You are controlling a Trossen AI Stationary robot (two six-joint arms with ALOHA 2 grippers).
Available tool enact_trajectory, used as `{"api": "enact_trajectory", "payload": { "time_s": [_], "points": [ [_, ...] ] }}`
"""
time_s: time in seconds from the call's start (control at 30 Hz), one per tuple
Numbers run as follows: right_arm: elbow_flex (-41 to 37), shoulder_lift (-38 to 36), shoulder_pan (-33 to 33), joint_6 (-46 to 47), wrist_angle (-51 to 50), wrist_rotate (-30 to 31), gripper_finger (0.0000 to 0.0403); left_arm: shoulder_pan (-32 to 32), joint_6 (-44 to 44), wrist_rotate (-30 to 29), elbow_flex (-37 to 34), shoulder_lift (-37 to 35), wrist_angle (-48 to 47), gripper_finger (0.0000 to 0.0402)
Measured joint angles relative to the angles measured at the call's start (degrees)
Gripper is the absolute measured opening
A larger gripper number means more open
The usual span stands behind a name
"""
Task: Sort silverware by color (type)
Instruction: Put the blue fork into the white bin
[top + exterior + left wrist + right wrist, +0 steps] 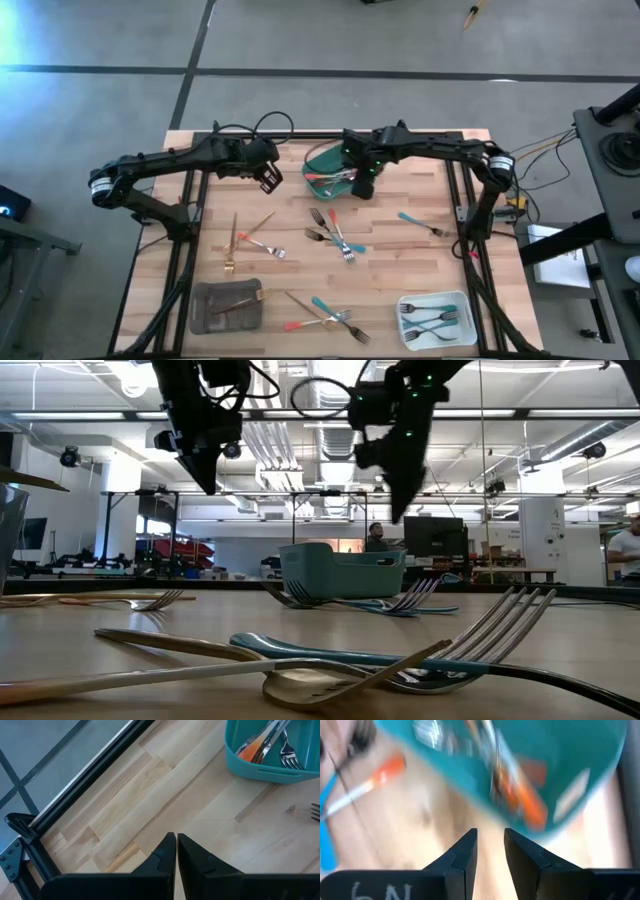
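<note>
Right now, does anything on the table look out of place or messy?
Yes: loose forks lie crossed in small piles on the bare table, teal, red-orange and gold mixed, outside the trays.

A large open lab or workshop hall is shown — exposed ceiling ducts (300,440) and strip lighting overhead, a grey concrete floor (300,40), monitors (432,535) and workstations beyond the wooden bench (420,250).

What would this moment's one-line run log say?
right tool: open, empty, by green tray | left tool: shut, waiting | red forks: in green tray
</note>
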Motion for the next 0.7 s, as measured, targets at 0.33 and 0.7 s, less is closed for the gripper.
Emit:
{"api": "enact_trajectory", "payload": {
  "time_s": [0.33,0.7],
  "points": [
    [-9.13,-5.25,4.38,16.32,-14.26,0.01,0.0094,0.0,3.34,-0.11,0.0,0.0,0.02,0.0],
    [-23.89,-10.39,9.42,20.75,-13.94,-3.15,0.0113,0.0,4.36,-0.11,0.0,0.0,0.21,0.0]
  ]
}}
